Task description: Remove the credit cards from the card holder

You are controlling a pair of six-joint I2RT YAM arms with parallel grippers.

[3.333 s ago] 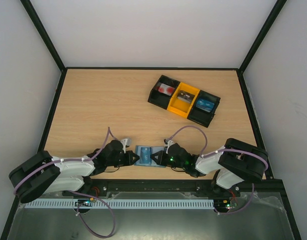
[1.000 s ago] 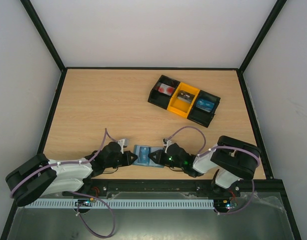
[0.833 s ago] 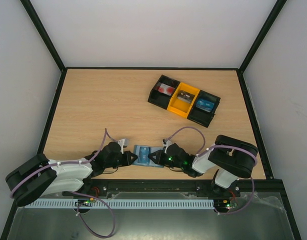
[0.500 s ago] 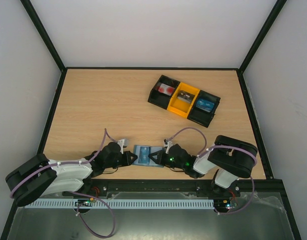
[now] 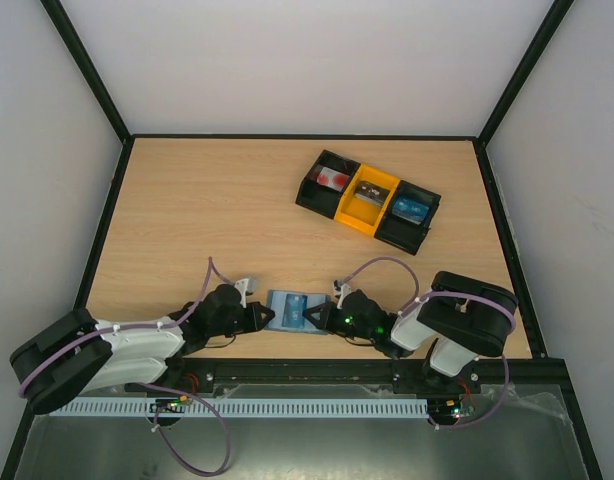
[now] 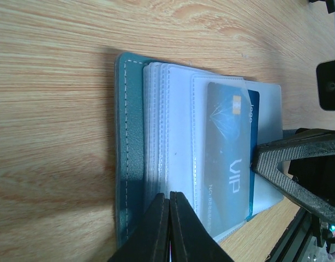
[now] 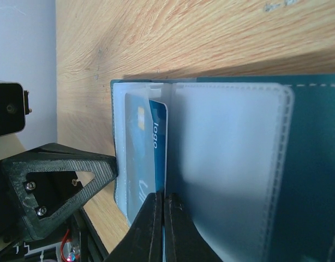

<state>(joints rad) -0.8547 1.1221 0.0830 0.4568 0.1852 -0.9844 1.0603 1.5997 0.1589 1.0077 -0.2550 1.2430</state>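
The card holder (image 5: 287, 311) lies open and flat at the 6 o'clock edge of the table (image 5: 207, 220), between the two grippers, with one blue card (image 6: 227, 164) in its clear plastic sleeves (image 6: 175, 142). The left gripper (image 6: 168, 197) comes in from the holder's 9 o'clock. Its jaws are pressed tight together on the holder's edge, where the dusty-blue cover meets the stack of sleeves, so it seems to be pinning the wallet in place. The right gripper (image 7: 160, 197) reaches in from 3 o'clock; its jaws are also closed to a hairline, meeting on the long edge of the blue card, which shows a bare darker strip poking out of its pocket on that side. I judge the step in hand to be the draw: the card is nipped but mostly inside its sleeve. The next move calls for a straight, level pull toward 3 o'clock, along the pocket's opening, with the left gripper stopping the holder from sliding after it. A thin, slick card in so narrow a nip could slip free, and a lift might drag the sleeve up too. The black-and-yellow tray (image 5: 312, 197) sits well apart at about 1 o'clock from the holder, and each of its three bins shows a card, so this looks like a late card in the job
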